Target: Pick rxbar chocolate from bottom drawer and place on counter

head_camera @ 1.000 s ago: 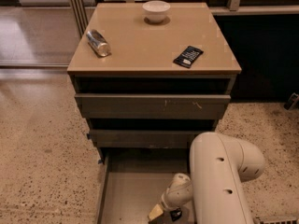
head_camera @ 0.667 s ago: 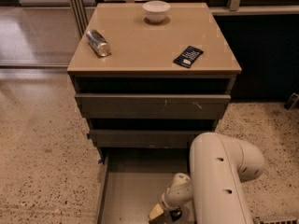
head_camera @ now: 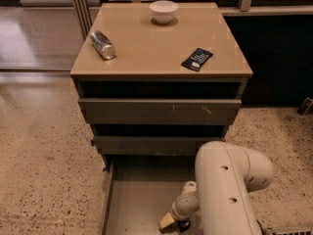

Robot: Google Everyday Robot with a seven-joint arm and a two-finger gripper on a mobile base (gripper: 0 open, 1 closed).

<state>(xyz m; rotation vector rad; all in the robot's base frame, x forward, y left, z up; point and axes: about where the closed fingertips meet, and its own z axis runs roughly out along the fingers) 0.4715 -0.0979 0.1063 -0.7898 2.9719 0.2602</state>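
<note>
The bottom drawer (head_camera: pixel 128 204) is pulled out, and its plain grey floor shows. My gripper (head_camera: pixel 174 222) is low inside it, near the front right, at the end of my cream arm (head_camera: pixel 222 190). A small dark thing (head_camera: pixel 184 224) lies right at the gripper; I cannot tell whether it is the rxbar chocolate. The arm hides the right part of the drawer. The counter (head_camera: pixel 146 43) is the tan top of the cabinet.
On the counter are a white bowl (head_camera: pixel 163 11) at the back, a silver can (head_camera: pixel 102 45) lying at the left, and a black packet with a white patch (head_camera: pixel 197 59) at the right. The two upper drawers (head_camera: pixel 159 111) are slightly open. Speckled floor surrounds the cabinet.
</note>
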